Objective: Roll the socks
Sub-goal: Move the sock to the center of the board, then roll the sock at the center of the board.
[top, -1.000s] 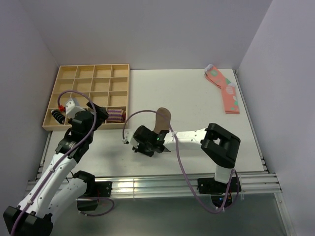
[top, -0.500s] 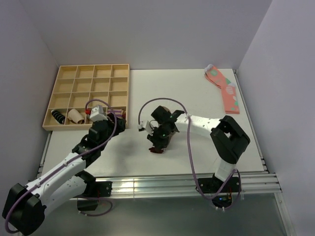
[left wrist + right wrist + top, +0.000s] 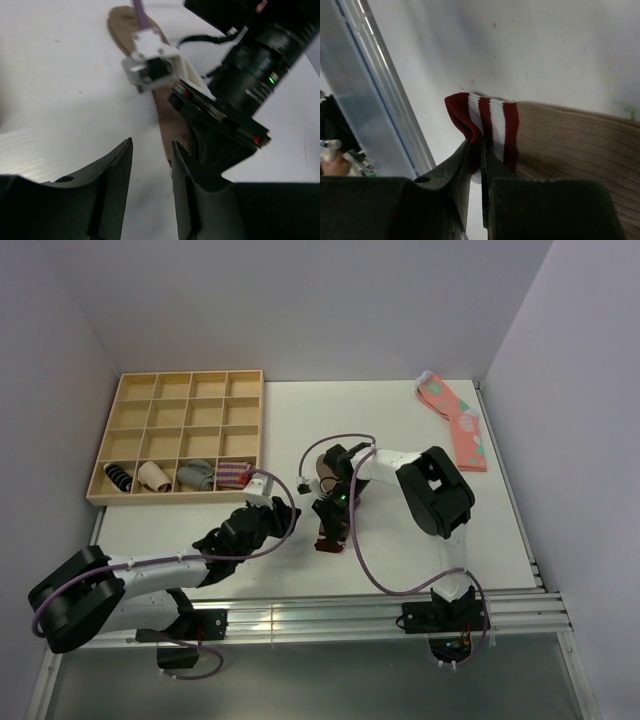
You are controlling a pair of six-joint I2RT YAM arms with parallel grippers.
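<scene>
Where the tan sock lies lengthwise at the middle of the table, its red-and-white striped cuff, at the 6 o'clock end, is pinched between the closed fingers of the right gripper. The left gripper is held near the cuff at about 9 o'clock, jaws narrowly parted over bare table.

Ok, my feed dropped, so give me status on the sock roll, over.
Right gripper shut on tan sock at striped cuff. Left gripper open, empty, beside it. Sock not yet rolled. No clutter around it.
</scene>
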